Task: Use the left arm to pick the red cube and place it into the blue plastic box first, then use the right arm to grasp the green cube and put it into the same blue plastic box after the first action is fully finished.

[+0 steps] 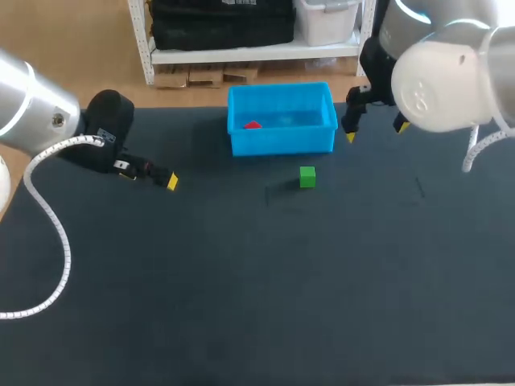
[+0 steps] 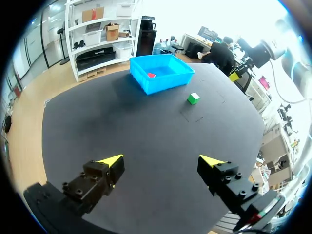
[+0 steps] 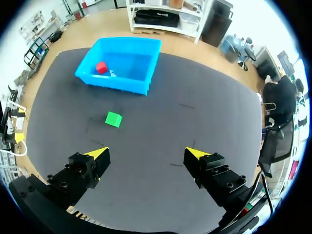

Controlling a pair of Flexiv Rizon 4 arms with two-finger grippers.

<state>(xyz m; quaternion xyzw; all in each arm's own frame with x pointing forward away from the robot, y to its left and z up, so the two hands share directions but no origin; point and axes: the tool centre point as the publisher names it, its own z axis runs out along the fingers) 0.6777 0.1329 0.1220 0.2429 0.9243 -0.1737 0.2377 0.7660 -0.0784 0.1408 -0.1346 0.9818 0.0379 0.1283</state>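
Tabletop (image 1: 241,281) — red cube (image 1: 253,125) in blue box (image 1: 282,143), green cube (image 1: 307,177) near.

The left arm (image 1: 36,100) extended over the surface's (image 1: 241,289) left edge. The left gripper (image 2: 161,161) was held well above the surface, its fingers spread wide with nothing between them. The right arm (image 1: 447,76) hung above the far right side. The right gripper (image 1: 376,131) pointed down, apparently well clear of the surface, its fingers likewise parted and empty.
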